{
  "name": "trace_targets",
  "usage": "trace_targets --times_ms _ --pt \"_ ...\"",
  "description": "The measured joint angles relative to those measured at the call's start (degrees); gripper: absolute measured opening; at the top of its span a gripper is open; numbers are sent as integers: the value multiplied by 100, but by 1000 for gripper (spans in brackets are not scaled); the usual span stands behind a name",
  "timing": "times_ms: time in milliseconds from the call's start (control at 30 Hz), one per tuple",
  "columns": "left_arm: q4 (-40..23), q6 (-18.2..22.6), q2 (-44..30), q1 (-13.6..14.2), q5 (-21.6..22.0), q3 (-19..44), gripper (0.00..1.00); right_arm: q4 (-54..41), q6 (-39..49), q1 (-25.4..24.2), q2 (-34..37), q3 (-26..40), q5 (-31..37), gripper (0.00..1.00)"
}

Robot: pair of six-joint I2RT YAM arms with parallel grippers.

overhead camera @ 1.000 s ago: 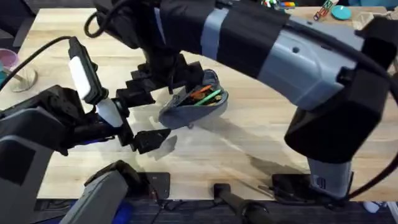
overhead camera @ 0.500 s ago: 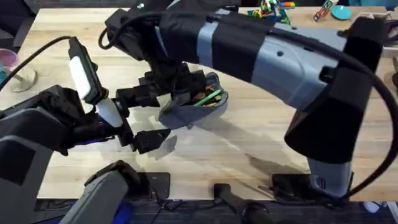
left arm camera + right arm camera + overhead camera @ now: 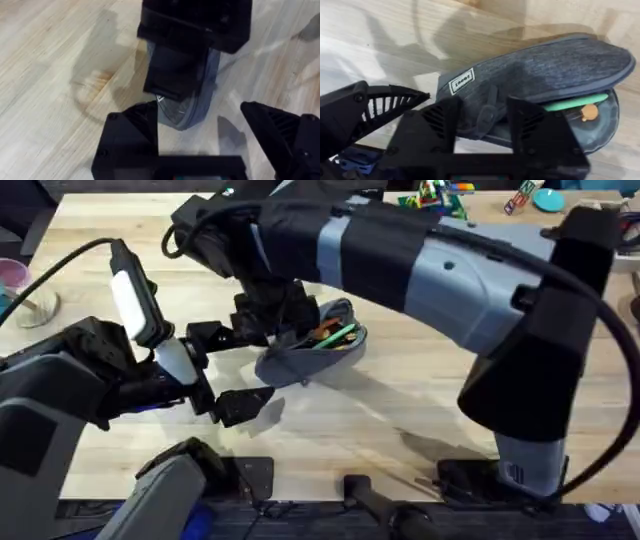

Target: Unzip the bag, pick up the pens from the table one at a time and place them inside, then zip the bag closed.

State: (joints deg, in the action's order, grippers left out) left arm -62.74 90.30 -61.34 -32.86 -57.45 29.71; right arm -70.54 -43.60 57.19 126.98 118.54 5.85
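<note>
Progress: the bag lies open on the table, and at least two pens are already inside it. No loose pens are to be seen on the bare wood around it, so the filling looks done or nearly done. What is left, by my reckoning, is the zipping shut.

Bag: a blue-grey fabric pouch near the middle of the table, just ahead of the left arm. Its mouth gapes along the far side. A small white label is sewn on near one end in the right wrist view.

Contents: a green pen and an orange pen lie side by side in the opening. In the right wrist view the green pen pokes out under the upper flap, with a round orange end just below it. Whether more pens lie beneath them cannot be told.

Right gripper: reaches across from the right and sits directly over the near end of the bag. In its own wrist view the fingers stand one on each side of what looks like the zipper pull. I cannot tell whether they have pinched it.

Left gripper: spread wide, holding nothing, low over the table just beside the bag's end. One finger is very near the fabric; contact cannot be told.

Risk: the protruding green pen may snag the zipper.
</note>
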Motion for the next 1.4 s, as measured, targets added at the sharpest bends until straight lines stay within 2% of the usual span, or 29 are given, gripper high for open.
trace_targets --times_ms 67,133,200,467,1000,1400 --pt "-2 0 0 0 0 0 995 4 -12 0 0 0 12 477" --pt "0 0 0 0 0 0 996 -1 -12 1 0 0 17 443" --pt "0 0 0 0 0 0 995 -27 -12 2 0 0 19 279" --pt "0 0 0 0 0 0 996 -143 -15 0 0 0 23 48" --pt "0 0 0 0 0 0 995 -150 -6 2 -30 0 195 34" --pt "-2 0 0 0 0 0 996 -160 294 2 -401 -7 287 34"
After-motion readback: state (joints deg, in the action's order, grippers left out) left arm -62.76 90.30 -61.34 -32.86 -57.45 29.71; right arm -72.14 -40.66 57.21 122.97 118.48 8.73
